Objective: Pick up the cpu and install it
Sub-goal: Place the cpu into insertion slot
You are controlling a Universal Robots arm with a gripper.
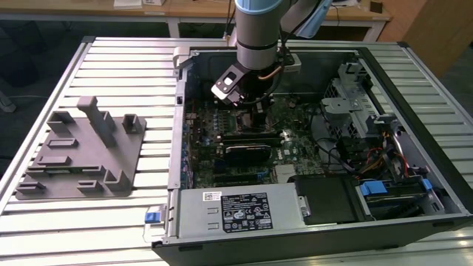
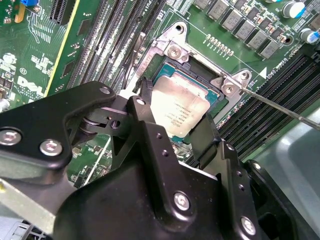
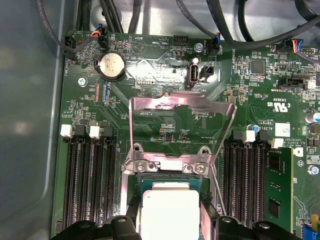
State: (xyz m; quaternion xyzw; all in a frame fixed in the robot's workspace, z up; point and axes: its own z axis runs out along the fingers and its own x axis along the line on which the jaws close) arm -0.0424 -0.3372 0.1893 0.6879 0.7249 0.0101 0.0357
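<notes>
Here, in the exterior view: on the ribbed silver metal counter point(image 1: 126, 55), an open dark tower computer case point(image 1: 417, 127) lying on its side, with a grey plastic fixture tray point(image 1: 81, 160) just beside it toward the exterior view's left. Above the case, the grey-and-blue jointed robot arm point(image 1: 258, 39) pointing down, its black end effector point(image 1: 247, 105) low inside, over the green circuit-covered motherboard point(image 1: 296, 149).

Next, in the second wrist view: the end effector point(image 2: 178, 114) narrowed around the flat square cpu with a shiny silver metal top point(image 2: 175, 102), black fingers point(image 2: 150, 130) pressed against two opposite edges. Around the cpu, the square motherboard socket with silver corner brackets point(image 2: 172, 50), the chip lying level within it; fully seated or not, cannot tell. Just beside the socket, a thin bare metal lever point(image 2: 280, 107) slanting away; on the other side, long black memory slots point(image 2: 115, 40).

Lastly, in the first wrist view: the cpu point(image 3: 169, 215) clamped between the two fingers of the end effector point(image 3: 170, 210), inside the socket point(image 3: 165, 167). Beyond it, the silver metal load plate point(image 3: 150, 107) hinged up and open, and further off a round silver coin battery point(image 3: 111, 65)
</notes>
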